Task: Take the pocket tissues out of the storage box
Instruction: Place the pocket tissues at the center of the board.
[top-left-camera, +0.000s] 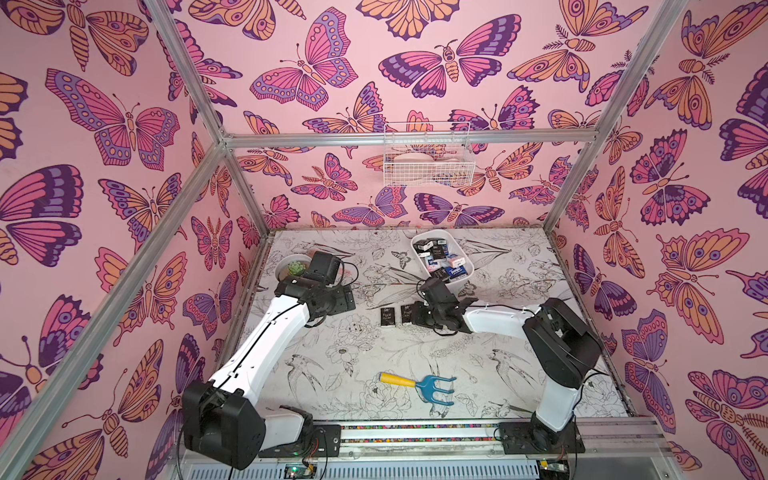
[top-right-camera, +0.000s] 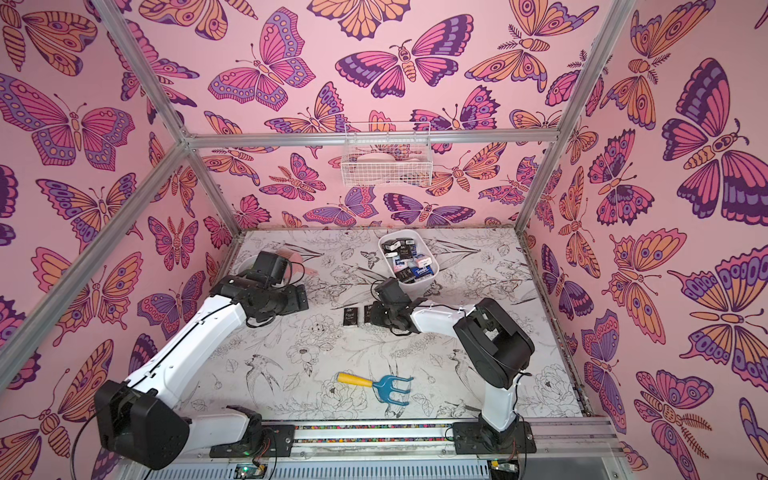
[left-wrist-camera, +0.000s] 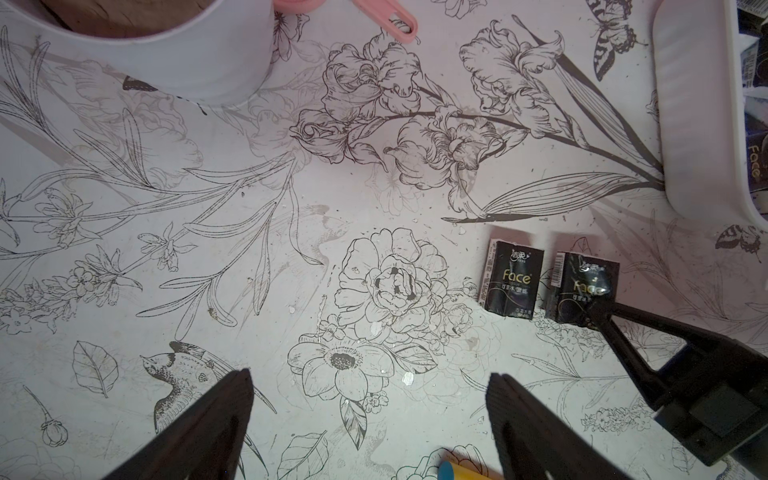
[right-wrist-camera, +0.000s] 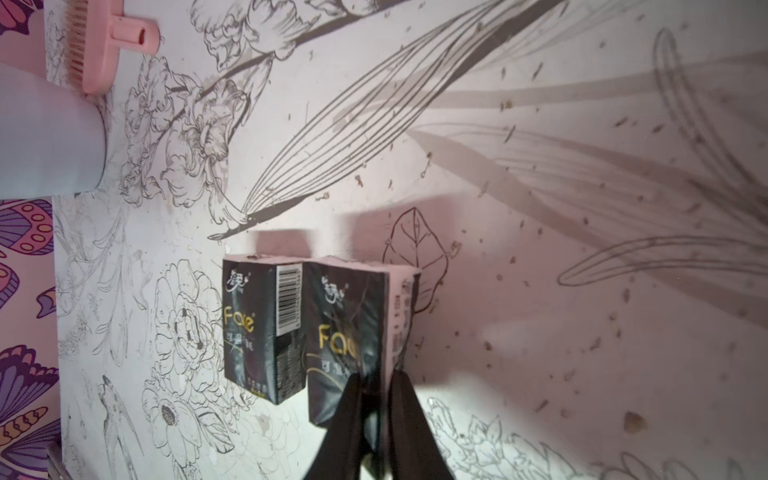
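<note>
The white storage box (top-left-camera: 457, 284) (top-right-camera: 415, 286) stands at the back of the table, with several pocket tissues (top-left-camera: 442, 259) (top-right-camera: 409, 259) inside it. One black "Face" packet (top-left-camera: 385, 318) (left-wrist-camera: 512, 276) (right-wrist-camera: 249, 324) lies flat on the table in front of the box. Right beside it is a second black packet (right-wrist-camera: 349, 328) (left-wrist-camera: 582, 286), and my right gripper (right-wrist-camera: 374, 376) (top-left-camera: 415, 316) is shut on its near end, low over the table. I cannot tell whether this packet touches the surface. My left gripper (left-wrist-camera: 370, 378) (top-left-camera: 349, 297) hovers open to the left of both packets, holding nothing.
A round white plant pot (top-left-camera: 293, 268) (left-wrist-camera: 187, 54) with a succulent stands at the back left, a pink brush (right-wrist-camera: 112, 45) next to it. A yellow-handled blue rake (top-left-camera: 419, 384) lies near the front. A white wire basket (top-left-camera: 428, 160) hangs on the back wall.
</note>
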